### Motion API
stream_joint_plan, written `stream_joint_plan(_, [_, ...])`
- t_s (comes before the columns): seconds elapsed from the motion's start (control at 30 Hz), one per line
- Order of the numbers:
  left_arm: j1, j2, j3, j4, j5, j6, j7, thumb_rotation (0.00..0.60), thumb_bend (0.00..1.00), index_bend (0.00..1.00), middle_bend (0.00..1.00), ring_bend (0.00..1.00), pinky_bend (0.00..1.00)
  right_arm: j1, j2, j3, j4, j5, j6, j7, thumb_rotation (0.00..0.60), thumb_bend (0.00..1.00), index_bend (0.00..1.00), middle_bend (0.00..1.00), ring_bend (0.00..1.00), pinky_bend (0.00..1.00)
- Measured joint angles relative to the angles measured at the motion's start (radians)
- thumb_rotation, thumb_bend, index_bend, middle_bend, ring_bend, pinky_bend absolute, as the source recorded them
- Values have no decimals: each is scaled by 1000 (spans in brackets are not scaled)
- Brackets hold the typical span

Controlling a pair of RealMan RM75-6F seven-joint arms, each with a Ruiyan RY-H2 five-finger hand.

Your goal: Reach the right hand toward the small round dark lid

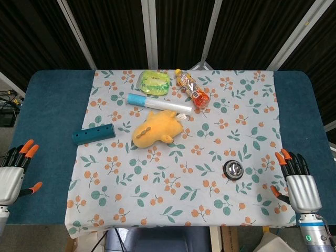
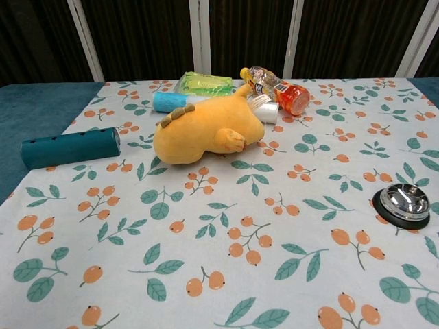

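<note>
Small round dark lid (image 1: 233, 169) lies flat on the floral cloth (image 1: 210, 136), shiny centre facing up, dark rim around it. Being round, it shows no long axis and no pointing direction; in the chest view it reads as a low disc with a domed metallic middle (image 2: 405, 203).

Right hand (image 1: 297, 181) sits to the right of the lid and slightly nearer the table's front edge, at the cloth's right border. Its orange-tipped fingertips (image 1: 280, 157) point away from the robot, roughly level with the lid but apart from it, cloth showing between. Fingers extended and spread, thumb out to the side toward the lid, nothing in the palm. Only the head view shows this hand.

Left hand (image 1: 14, 170) is far left of the lid, over the bare blue table (image 1: 47, 115) past the cloth's left edge. Fingers straight and apart, holding nothing.

Beyond and left of the lid: yellow plush toy (image 1: 155, 129), nearest of the group. Further back a white tube with blue cap (image 1: 157, 103), a green packet (image 1: 154, 82) and a small bottle with orange contents (image 1: 191, 88). A teal bar with holes (image 1: 93, 134) lies well left of the lid, at the cloth's left edge.
</note>
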Motion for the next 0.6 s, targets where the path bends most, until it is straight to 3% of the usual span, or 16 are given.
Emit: stream_joint_plan(0.6, [6, -1, 0, -2, 3, 12, -1, 600, 11, 0, 0, 0, 0, 6, -1, -16, -14, 1, -37, -3, 600, 266, 0, 0, 0, 0])
